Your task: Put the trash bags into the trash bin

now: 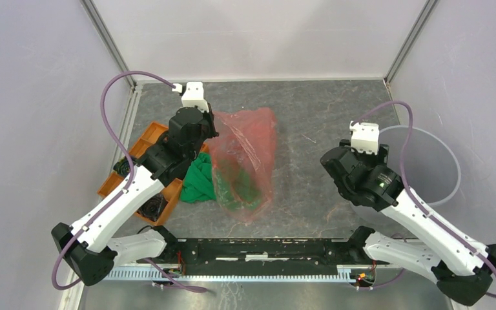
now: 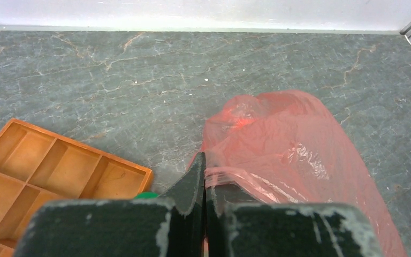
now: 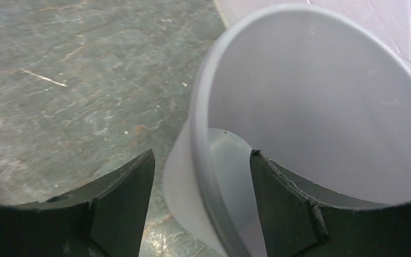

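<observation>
Left hand pressed together, clamped on the near edge of the thin translucent red-pink plastic bag, which spreads over the grey bench beyond. Right hand spread apart, straddling the near rim of the round translucent grey-white plastic bin.

- Top external: fixed high behind the arm bases, looking down and forward over the counter to the rear wall — a wide, distant view.
- Left wrist: low and close behind the left gripper, facing the rear wall; shares the trash bag and orange tray with the top view.
- Right wrist: very close, looking down past the right gripper at the trash bin, shared with the top view.
</observation>
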Controlling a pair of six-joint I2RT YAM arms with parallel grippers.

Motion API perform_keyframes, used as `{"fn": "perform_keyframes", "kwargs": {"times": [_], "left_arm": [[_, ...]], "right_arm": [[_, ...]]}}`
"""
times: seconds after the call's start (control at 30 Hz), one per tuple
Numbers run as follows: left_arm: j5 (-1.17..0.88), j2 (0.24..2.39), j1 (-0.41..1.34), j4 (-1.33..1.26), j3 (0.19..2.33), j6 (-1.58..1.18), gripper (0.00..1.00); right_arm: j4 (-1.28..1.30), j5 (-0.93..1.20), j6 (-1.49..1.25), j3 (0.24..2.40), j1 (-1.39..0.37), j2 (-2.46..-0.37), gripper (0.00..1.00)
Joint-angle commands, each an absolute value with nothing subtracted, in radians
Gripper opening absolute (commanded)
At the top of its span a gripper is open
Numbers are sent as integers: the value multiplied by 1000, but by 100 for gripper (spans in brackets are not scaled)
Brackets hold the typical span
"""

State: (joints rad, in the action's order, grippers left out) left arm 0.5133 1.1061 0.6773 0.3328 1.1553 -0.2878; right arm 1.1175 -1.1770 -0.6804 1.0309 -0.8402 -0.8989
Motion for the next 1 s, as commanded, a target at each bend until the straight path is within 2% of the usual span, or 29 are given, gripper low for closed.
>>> {"fn": "perform_keyframes", "kwargs": {"times": [0.0, 0.13, 0.3, 0.5, 0.67, 0.97], "left_arm": [[484, 1089, 669, 272, 1145, -219, 2], [472, 1085, 666, 272, 1140, -222, 2], [476, 1080, 663, 274, 1145, -222, 2], [451, 1076, 664, 302, 1195, -236, 2], [449, 1062, 663, 327, 1245, -235, 2], [542, 1037, 663, 382, 1337, -170, 2]], "right_arm": [[956, -1110, -509, 1014, -716, -873, 72], [909, -1021, -452, 1000, -634, -895, 67], [845, -824, -354, 1037, -615, -928, 35], [742, -342, -158, 1122, -614, -995, 18], [675, -29, -130, 1160, -627, -1077, 8], [579, 94, -122, 1159, -790, -1117, 7]]}}
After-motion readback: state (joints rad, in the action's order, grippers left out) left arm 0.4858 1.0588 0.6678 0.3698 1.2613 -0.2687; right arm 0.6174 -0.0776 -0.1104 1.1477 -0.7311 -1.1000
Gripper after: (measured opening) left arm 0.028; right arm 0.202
